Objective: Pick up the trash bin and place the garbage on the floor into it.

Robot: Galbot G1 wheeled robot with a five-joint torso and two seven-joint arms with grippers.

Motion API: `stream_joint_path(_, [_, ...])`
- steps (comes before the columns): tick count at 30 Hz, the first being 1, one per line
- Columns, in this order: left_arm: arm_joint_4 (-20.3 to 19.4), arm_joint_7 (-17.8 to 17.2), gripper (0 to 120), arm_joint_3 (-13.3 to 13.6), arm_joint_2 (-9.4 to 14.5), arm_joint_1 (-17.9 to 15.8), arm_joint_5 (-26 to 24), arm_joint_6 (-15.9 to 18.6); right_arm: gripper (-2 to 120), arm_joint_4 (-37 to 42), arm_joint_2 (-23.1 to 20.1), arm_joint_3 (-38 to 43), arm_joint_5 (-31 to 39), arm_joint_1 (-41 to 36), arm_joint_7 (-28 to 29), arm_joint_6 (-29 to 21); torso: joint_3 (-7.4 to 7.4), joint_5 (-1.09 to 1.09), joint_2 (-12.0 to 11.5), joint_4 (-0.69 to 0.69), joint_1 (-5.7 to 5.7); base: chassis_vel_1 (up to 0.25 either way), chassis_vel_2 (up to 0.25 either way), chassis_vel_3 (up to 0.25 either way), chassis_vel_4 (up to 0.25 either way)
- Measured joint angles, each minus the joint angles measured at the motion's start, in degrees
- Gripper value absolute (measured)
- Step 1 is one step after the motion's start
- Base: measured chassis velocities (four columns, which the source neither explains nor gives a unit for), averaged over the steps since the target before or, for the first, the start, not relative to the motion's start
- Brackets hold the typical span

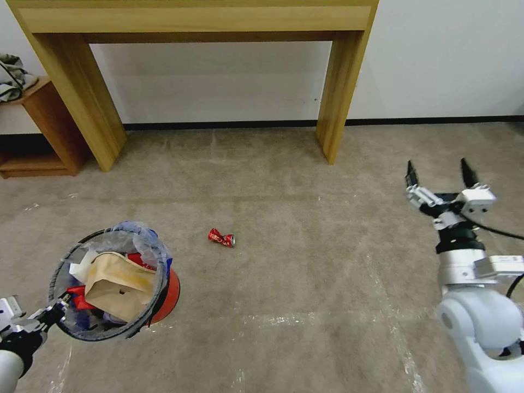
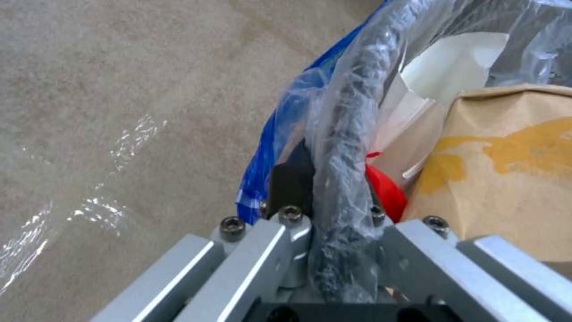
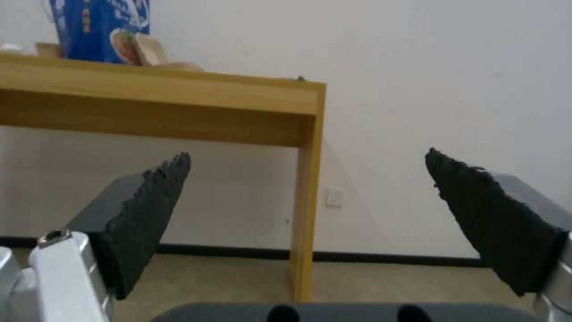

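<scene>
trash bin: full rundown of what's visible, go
The trash bin is small and round, with a red base, dark mesh sides and a dark rim under a clear, blue-printed plastic liner. It is tilted, mouth toward the camera, at the head view's lower left. Inside: a tan paper packet, red wrappers, white paper. The left claw is shut on its rim. Whether the base touches the floor is unclear.

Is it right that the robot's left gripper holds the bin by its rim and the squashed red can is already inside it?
Not quite. The crushed red can lies on the floor, apart from the trash bin, as the head view shows. The left gripper does hold the rim.
</scene>
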Motion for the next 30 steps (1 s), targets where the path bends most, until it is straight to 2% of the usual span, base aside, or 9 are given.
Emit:
stream_joint_path(7, [-0.29, 0.12, 2, -0.16, 0.43, 0.98, -0.27, -0.01, 100, 0.07, 0.87, -1.54, -1.03, -0.25, -0.02, 0.00, 0.00, 0.00, 0.00, -0.01, 0.00, -0.140, 0.124, 0.118, -0.102])
stream_joint_path(15, [-0.38, 0.38, 2, -0.44, 0.61, 1.66, -0.30, -0.01, 100, 0.58, 1.03, -1.66, -1.34, -0.51, -0.05, 0.08, 0.02, -0.04, 0.00, -0.01, 0.02, -0.230, 0.244, 0.242, -0.224])
stream_joint_path(16, [-0.46, 0.42, 2, -0.45, 0.62, 1.77, -0.32, -0.01, 100, 0.57, 1.02, -1.70, -1.55, -0.58, -0.05, 0.16, 0.01, 0.05, 0.00, 0.00, 0.02, -0.246, 0.236, 0.238, -0.254])
stream_joint_path(17, [-0.46, 0.42, 2, -0.45, 0.62, 1.77, -0.32, -0.01, 100, 0.57, 1.02, -1.70, -1.55, -0.58, -0.05, 0.16, 0.01, 0.05, 0.00, 0.00, 0.02, -0.246, 0.236, 0.238, -0.254])
stream_joint_path(18, [-0.49, 0.43, 2, -0.47, 0.62, 1.77, -0.31, -0.01, 100, 0.55, 1.01, -1.71, -1.63, -0.58, -0.06, 0.28, 0.01, 0.05, 0.00, 0.00, 0.01, -0.236, 0.236, 0.238, -0.213])
stream_joint_path(19, [-0.48, 0.42, 2, -0.47, 0.56, 1.78, -0.29, -0.05, 100, 0.46, 1.00, -1.75, -1.73, -0.59, -0.13, 0.49, 0.02, -0.04, 0.00, 0.00, 0.03, -0.192, 0.214, 0.215, -0.213])
stream_joint_path(23, [-0.50, 0.43, 2, -0.46, 0.38, 1.91, -0.15, -0.04, 100, 0.34, 1.00, -1.80, -1.92, -0.56, -0.37, 0.90, 0.01, 0.00, 0.00, -0.01, 0.02, -0.193, 0.222, 0.200, -0.208])
stream_joint_path(30, [-0.66, 0.45, 2, -0.53, 0.19, 2.33, -0.04, -0.04, 100, 0.22, 0.83, -2.22, -1.93, -0.65, -1.49, 2.65, 0.02, 0.02, 0.00, 0.00, 0.02, -0.119, 0.128, 0.126, -0.138])
